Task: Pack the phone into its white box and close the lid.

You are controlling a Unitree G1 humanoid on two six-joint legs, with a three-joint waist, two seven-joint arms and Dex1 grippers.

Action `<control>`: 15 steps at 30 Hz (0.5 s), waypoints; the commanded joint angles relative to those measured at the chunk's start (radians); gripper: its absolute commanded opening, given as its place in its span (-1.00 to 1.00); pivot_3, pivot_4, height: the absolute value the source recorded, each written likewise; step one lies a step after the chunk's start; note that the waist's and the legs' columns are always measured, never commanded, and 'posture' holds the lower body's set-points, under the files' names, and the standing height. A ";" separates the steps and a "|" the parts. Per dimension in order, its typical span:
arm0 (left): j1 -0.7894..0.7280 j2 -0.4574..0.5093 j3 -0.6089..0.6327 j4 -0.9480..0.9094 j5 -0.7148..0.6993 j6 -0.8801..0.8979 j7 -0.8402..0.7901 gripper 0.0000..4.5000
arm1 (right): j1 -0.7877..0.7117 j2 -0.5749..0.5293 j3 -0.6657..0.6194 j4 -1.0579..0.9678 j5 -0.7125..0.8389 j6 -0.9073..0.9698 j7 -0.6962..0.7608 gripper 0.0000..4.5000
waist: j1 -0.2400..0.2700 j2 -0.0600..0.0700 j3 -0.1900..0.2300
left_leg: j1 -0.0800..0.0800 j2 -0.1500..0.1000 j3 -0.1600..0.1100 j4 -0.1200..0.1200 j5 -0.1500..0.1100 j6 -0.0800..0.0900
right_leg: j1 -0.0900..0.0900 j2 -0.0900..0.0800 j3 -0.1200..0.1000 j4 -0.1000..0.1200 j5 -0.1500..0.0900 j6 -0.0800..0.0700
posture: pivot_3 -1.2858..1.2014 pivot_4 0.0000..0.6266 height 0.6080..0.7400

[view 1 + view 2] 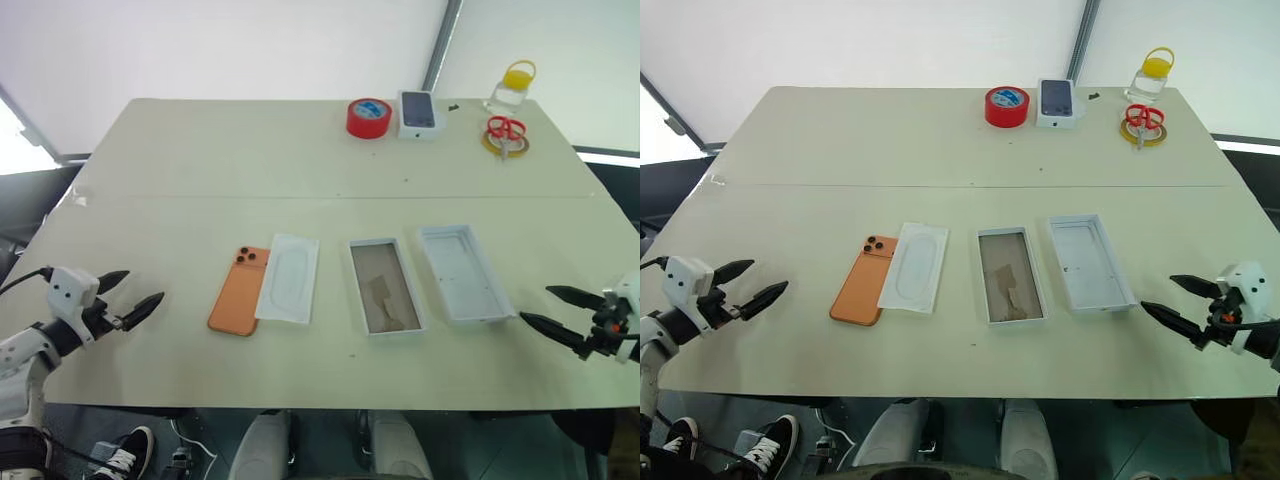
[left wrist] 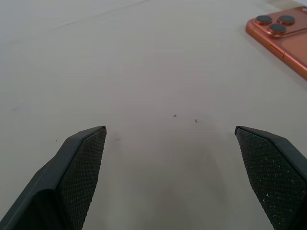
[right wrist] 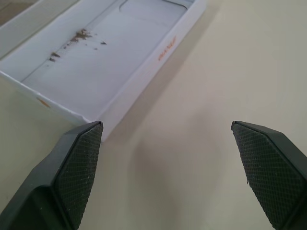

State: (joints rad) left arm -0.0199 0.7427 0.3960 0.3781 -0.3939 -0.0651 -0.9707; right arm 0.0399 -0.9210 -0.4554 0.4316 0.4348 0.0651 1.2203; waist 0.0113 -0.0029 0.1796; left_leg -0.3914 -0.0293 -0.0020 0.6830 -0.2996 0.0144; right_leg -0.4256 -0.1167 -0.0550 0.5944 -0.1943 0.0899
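At the table's (image 1: 200, 150) far edge stood a red tape roll (image 1: 369, 117), a small carton (image 1: 419, 113), scissors (image 1: 507, 132) and a yellow-capped bottle (image 1: 516, 83). Nearer lay 4 items in a row: the phone (image 1: 239, 290) face down, a flat white insert (image 1: 289, 278) overlapping its edge, the white box (image 1: 385, 285), then the lid (image 1: 465, 271). The left gripper (image 1: 128, 298) and right gripper (image 1: 548, 311) hovered near opposite table edges, jaws wide, empty, pointing inward.
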 commanded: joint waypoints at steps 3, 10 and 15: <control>-0.023 0.010 -0.004 -0.006 0.011 -0.004 0.001 1.00 | -0.019 -0.012 -0.025 -0.005 0.003 -0.026 -0.005 0.99 | 0.001 0.000 0.000 | 0.000 0.000 0.000 0.000 0.000 0.000 | 0.000 0.000 0.000 0.000 0.000 0.000 | 0.03 -0.52 1.00; -0.059 0.010 -0.024 -0.039 0.013 0.022 0.010 1.00 | -0.057 0.001 0.001 0.015 -0.011 -0.047 -0.018 0.99 | 0.002 0.000 0.000 | 0.000 0.000 0.000 0.000 0.000 0.000 | 0.000 0.000 0.000 0.000 0.000 0.000 | 0.03 -0.52 1.00; -0.074 0.011 -0.032 -0.028 0.021 0.014 -0.005 1.00 | -0.074 0.009 0.011 -0.003 -0.015 -0.045 -0.028 0.99 | 0.002 0.000 0.000 | 0.000 0.000 0.000 0.000 0.000 0.000 | 0.000 0.000 0.000 0.000 0.000 0.000 | 0.03 -0.52 1.00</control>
State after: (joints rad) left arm -0.0889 0.7408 0.3629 0.3597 -0.3739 -0.0361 -0.9647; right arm -0.0227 -0.9153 -0.4325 0.4440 0.4135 0.0339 1.1983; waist 0.0130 -0.0030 0.1796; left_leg -0.3915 -0.0291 -0.0017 0.6831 -0.2996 0.0144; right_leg -0.4253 -0.1164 -0.0551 0.5944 -0.1940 0.0903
